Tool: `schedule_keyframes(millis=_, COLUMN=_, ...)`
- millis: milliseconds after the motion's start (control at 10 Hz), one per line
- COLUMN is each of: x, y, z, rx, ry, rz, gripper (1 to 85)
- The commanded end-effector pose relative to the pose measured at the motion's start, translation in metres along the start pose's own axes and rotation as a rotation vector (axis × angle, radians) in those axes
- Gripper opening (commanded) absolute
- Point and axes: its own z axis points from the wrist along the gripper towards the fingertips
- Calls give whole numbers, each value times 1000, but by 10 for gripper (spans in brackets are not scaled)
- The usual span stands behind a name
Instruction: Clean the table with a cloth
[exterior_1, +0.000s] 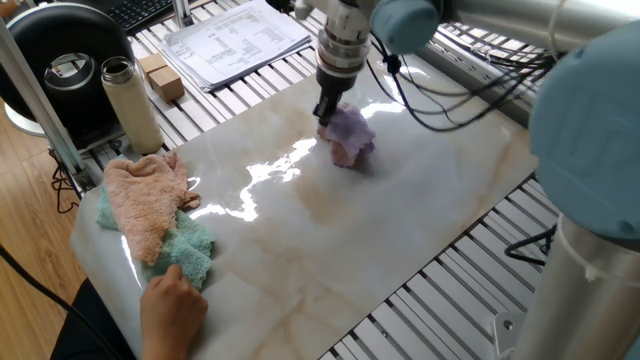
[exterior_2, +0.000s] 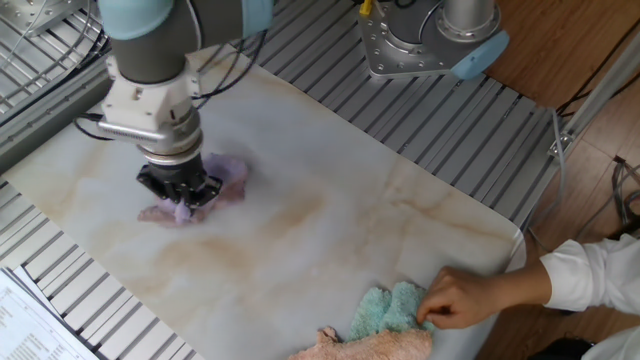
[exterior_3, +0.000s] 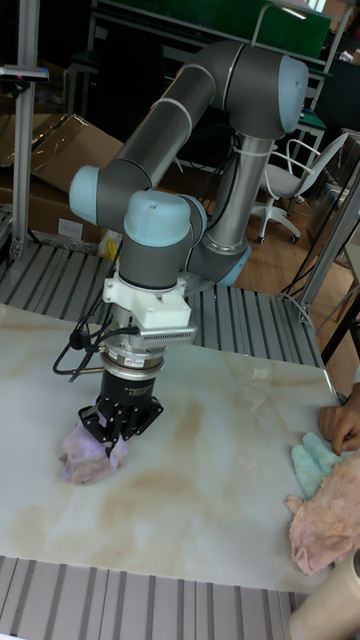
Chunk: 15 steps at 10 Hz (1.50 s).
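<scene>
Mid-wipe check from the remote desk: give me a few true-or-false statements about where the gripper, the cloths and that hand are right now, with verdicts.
1. The gripper is down on the lavender cloth, pressing it onto the table. True.
2. The peach cloth lies on top of the teal cloth. True.
3. A person's hand is touching the lavender cloth. False: the hand rests at the teal cloth, at the table's other end.
4. The thermos stands on the marble slab. False: it stands off the slab, on the slatted surface beside it.
5. The gripper holds the teal cloth. False: it is on the lavender one.
</scene>
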Motion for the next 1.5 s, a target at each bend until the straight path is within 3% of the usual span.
schedule_keyframes(millis=0, x=42, y=16, z=-7, rx=-4, ry=14, rz=56, gripper=10)
schedule_keyframes(millis=200, x=70, y=22, z=-18, rx=0, ry=21, rz=68, gripper=10)
schedule_keyframes(millis=400, x=56, y=11, z=-26, rx=-5, ry=12, rz=52, gripper=10)
schedule_keyframes(millis=600, x=58, y=25, z=-27, rx=-57, ry=21, rz=48, gripper=10)
schedule_keyframes(millis=700, x=60, y=27, z=-27, rx=-63, ry=29, rz=92, gripper=10)
schedule_keyframes(millis=800, x=60, y=20, z=-27, rx=-38, ry=30, rz=122, gripper=10)
schedule_keyframes(millis=900, x=58, y=21, z=-27, rx=-37, ry=27, rz=137, gripper=10)
schedule_keyframes(millis=1100, x=57, y=27, z=-37, rx=-22, ry=62, rz=153, gripper=10)
schedule_keyframes(millis=1300, x=55, y=23, z=-39, rx=-48, ry=57, rz=140, gripper=10)
schedule_keyframes(millis=1400, x=53, y=22, z=-35, rx=-39, ry=47, rz=145, gripper=10)
